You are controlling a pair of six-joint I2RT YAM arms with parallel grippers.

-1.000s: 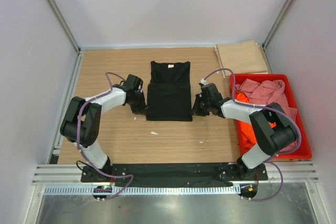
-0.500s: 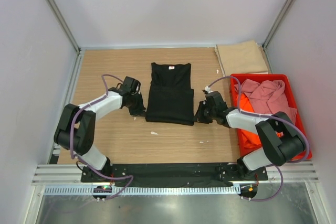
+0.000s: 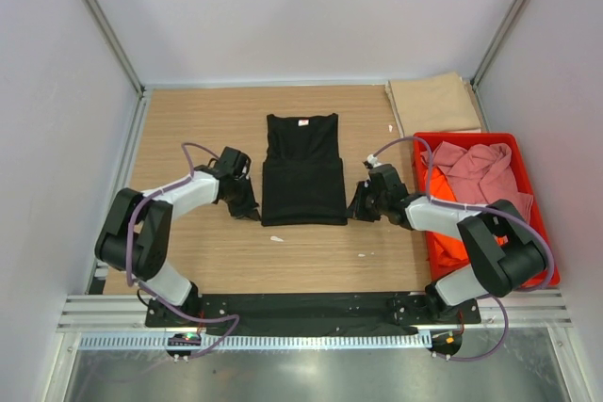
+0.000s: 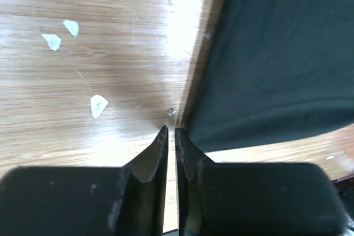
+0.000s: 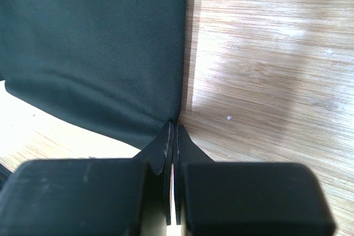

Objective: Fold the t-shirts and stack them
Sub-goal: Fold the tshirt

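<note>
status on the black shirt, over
Left tool a crack open beside the black t-shirt, near corner. Right tool shut on the other near corner. Shirt folded, lying flat. White scraps nearby, off the cloth.

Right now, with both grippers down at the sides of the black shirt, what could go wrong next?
The right gripper is shut right at the edge of the black t-shirt; if cloth is pinched, pulling away could drag the fold open. The left gripper sits low beside the opposite edge, so a sideways move may wrinkle it. The pink t-shirt is heaped in the red crate beside the right arm; a wide swing could catch it.
</note>
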